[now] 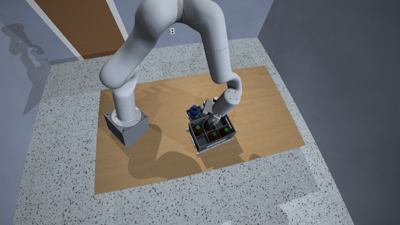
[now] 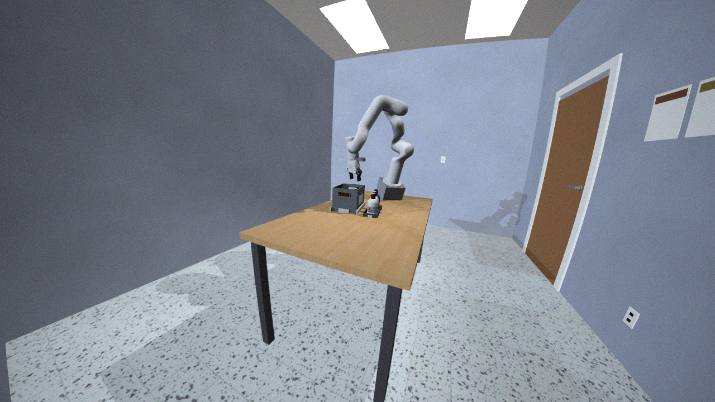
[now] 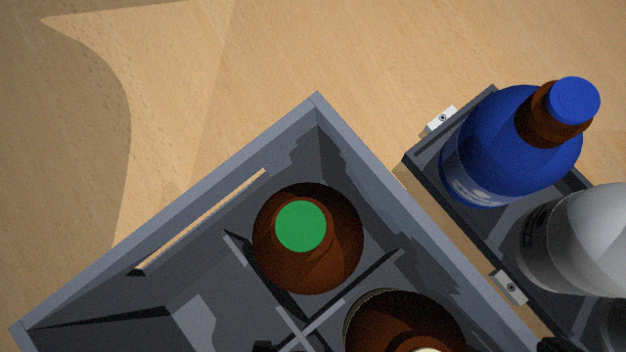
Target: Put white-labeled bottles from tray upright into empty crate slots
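My gripper is open and empty. It hangs just above the back middle of the grey crate. In the crate stand brown bottles with green caps, and under my fingers stands one more brown bottle. The small grey tray sits right behind the crate. On it stand a blue-labelled bottle and two white-labelled bottles. The arm hides most of the tray's white-labelled bottles in the top view; one neck shows behind the wrist.
The crate's front left slot holds nothing. The arm's grey base block stands to the left on the wooden table. The table edge lies a short way in front of the crate.
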Robot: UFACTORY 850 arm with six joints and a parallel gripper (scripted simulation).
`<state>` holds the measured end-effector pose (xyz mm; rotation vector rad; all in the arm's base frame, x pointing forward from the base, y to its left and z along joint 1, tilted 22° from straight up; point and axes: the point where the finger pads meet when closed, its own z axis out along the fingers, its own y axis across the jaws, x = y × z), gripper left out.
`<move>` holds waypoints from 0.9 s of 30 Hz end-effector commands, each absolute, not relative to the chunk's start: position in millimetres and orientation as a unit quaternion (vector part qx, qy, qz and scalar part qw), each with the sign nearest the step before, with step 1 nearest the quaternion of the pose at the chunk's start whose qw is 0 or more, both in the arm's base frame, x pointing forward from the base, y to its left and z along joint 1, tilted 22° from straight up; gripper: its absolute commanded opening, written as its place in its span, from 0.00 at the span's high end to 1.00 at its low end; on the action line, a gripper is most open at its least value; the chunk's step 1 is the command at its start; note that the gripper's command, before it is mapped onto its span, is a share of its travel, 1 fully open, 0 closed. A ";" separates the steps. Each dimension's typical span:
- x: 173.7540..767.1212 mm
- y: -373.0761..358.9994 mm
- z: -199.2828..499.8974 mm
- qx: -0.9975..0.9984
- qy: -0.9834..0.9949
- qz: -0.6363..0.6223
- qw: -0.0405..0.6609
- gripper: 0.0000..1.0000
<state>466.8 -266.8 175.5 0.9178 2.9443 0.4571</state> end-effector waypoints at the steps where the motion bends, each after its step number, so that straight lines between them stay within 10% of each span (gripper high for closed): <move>1: 481.7 -307.0 175.3 0.328 0.929 0.156 0.075 0.00; 16: 485.7 -346.9 177.3 0.360 0.914 0.146 0.120 0.00; 17: 485.7 -346.9 177.3 0.360 0.914 0.146 0.120 1.00; 27: 485.7 -346.9 177.3 0.360 0.914 0.146 0.120 1.00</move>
